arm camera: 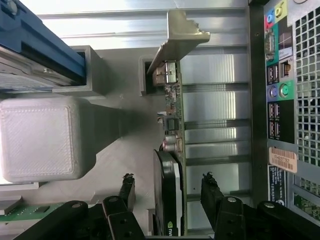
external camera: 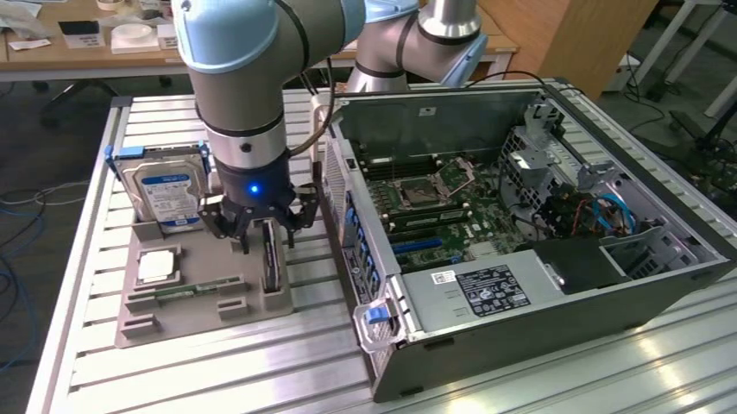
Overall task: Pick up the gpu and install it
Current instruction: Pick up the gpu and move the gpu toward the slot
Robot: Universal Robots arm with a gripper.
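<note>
End effector (arm camera: 168, 181) jaws stand wide, straddling the upright gpu (arm camera: 174, 107) in its grey holder (external camera: 196, 259).

I'm watching the table (external camera: 173, 379) and computer case (external camera: 645, 293) from high, well back; the wrist camera is looking straight down close over the gpu (arm camera: 167, 190), shared by both.

Silver-grey tubular arm (external camera: 236, 95), pale blue joint caps (external camera: 230, 34), black cable (external camera: 330, 99); black jaws, blue light (external camera: 255, 189)

gpu (arm camera: 169, 200) cut off at wrist view's edge, power supply label (external camera: 489, 289) unreadable
</note>
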